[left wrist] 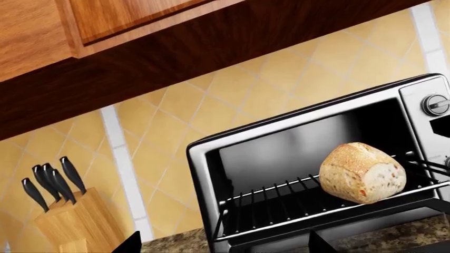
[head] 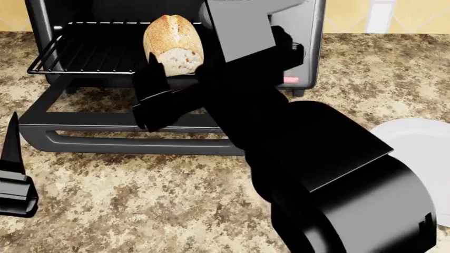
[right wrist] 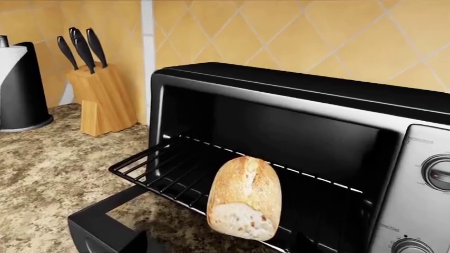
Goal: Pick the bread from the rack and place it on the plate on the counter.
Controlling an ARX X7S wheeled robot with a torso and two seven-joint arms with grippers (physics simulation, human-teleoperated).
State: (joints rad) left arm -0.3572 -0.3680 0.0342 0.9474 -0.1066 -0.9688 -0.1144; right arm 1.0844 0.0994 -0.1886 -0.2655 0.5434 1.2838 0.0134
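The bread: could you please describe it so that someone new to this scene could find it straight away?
Find the black toaster oven on the speckled counter, its door folded down. A black wire rack is pulled out of it, and the bread sits on the rack's right part. It is the only golden, crusty thing among black metal, its pale cut face towards the front.

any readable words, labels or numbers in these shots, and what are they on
None can be read.
Toaster oven control panel: faint print above each knob, too small and blurred to read.
Bread, rack, knife block, plate: no text.
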